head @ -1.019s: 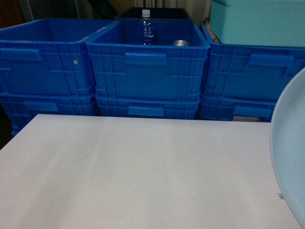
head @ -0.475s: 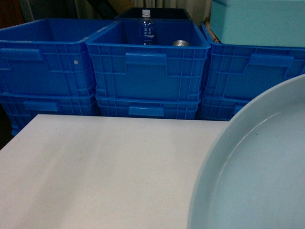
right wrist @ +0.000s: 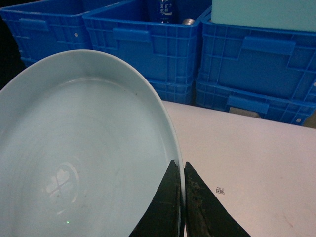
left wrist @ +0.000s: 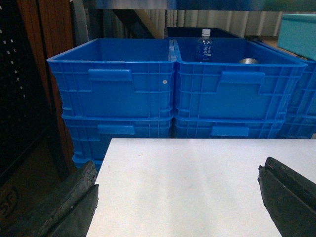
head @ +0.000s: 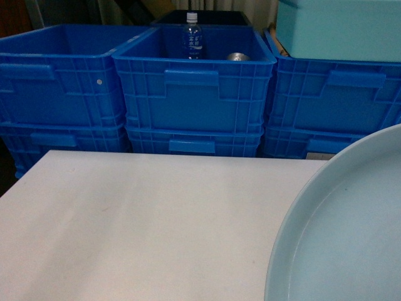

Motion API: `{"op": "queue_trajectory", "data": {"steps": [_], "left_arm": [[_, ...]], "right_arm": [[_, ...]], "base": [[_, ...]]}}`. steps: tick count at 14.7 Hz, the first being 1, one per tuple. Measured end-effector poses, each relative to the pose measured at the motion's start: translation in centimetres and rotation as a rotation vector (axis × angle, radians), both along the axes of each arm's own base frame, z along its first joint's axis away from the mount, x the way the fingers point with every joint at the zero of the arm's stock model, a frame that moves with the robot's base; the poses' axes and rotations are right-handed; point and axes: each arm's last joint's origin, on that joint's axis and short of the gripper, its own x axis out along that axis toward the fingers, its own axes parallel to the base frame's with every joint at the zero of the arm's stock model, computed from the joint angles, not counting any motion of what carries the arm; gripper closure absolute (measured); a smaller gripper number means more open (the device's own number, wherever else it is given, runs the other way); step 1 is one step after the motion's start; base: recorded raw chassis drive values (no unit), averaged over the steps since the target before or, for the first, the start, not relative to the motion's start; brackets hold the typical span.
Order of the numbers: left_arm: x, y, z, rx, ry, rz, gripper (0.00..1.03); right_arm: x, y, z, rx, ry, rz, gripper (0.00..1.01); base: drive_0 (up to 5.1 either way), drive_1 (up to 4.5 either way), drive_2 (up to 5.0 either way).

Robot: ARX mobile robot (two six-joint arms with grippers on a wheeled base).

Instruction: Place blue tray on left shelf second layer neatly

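Blue tray (right wrist: 79,158) hangs above the white table (head: 156,226), on the table's right side, gripped at its rim by the right gripper (right wrist: 180,197), whose jaws are pinched nearly together on the thin edge. The left gripper (left wrist: 177,197) hovers over the table's left part, jaws spread wide and holding nothing. Beyond the table stand stacked dark-blue crates (head: 194,88); one holds a water bottle (head: 192,36).

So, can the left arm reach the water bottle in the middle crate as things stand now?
Probably yes: the left gripper is open and empty, the white table ahead is bare, and the water bottle stands in an open-topped crate. Distance is uncertain.
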Motion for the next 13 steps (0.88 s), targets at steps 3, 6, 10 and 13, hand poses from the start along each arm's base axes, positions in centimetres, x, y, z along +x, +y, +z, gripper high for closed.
{"op": "queue_trajectory", "data": {"steps": [3,6,10,13], "left_arm": [[0.0,0.0,0.0,0.0,0.0,0.0,0.05],[0.0,0.0,0.0,0.0,0.0,0.0,0.05],[0.0,0.0,0.0,0.0,0.0,0.0,0.05],[0.0,0.0,0.0,0.0,0.001,0.002,0.05]], "right_arm": [[0.0,-0.9,0.0,-0.039,-0.082,-0.125,0.99],[0.0,-1.2,0.6,-0.029,-0.145,-0.129,0.99],[0.0,-1.2,0.6,-0.029,-0.145,-0.129,0.99],[0.0,-1.2,0.6,-0.029,-0.146,-0.128,0.99]], "base": [[0.0,0.0,0.0],[0.0,0.0,0.0],[-0.1,-0.08,-0.1],[-1.6,-1.63,-1.6]]}}
